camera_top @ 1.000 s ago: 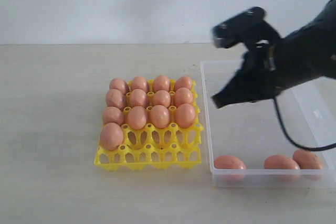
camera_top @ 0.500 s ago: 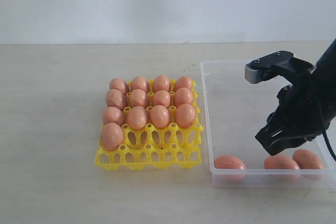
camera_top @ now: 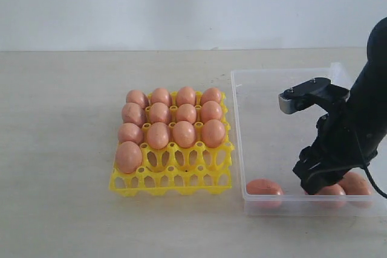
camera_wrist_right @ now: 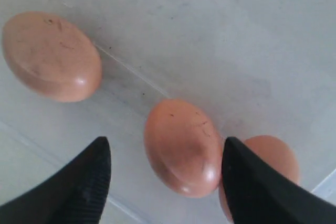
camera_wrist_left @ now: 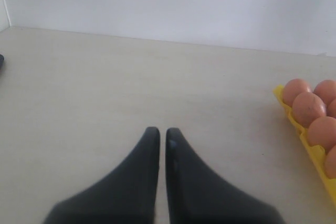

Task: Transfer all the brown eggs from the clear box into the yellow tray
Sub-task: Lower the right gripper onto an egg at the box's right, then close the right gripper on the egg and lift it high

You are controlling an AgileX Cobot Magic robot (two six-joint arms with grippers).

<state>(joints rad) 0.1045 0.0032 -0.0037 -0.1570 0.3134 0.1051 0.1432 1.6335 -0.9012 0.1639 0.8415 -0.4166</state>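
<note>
The yellow tray (camera_top: 172,179) holds several brown eggs (camera_top: 184,133), with its near row bare apart from the left cup. Three brown eggs lie along the near wall of the clear box (camera_top: 237,125): a left egg (camera_top: 263,187), a middle egg (camera_top: 334,190) and a right egg (camera_top: 358,184). My right gripper (camera_top: 314,182) is low over the middle one. In the right wrist view it (camera_wrist_right: 165,142) is open, with the middle egg (camera_wrist_right: 184,148) between its fingers, close against one finger. My left gripper (camera_wrist_left: 160,132) is shut, empty, over bare table beside the tray's edge (camera_wrist_left: 315,153).
The far part of the clear box's floor (camera_top: 272,107) holds nothing. Its near wall (camera_top: 302,205) runs just in front of the three eggs. In the right wrist view one egg (camera_wrist_right: 52,56) lies apart and another (camera_wrist_right: 278,156) sits partly behind a finger.
My right arm has swung from high over the box's far left side down to its near wall, and the open fingers now straddle the middle egg. The eggs and tray have not moved.
</note>
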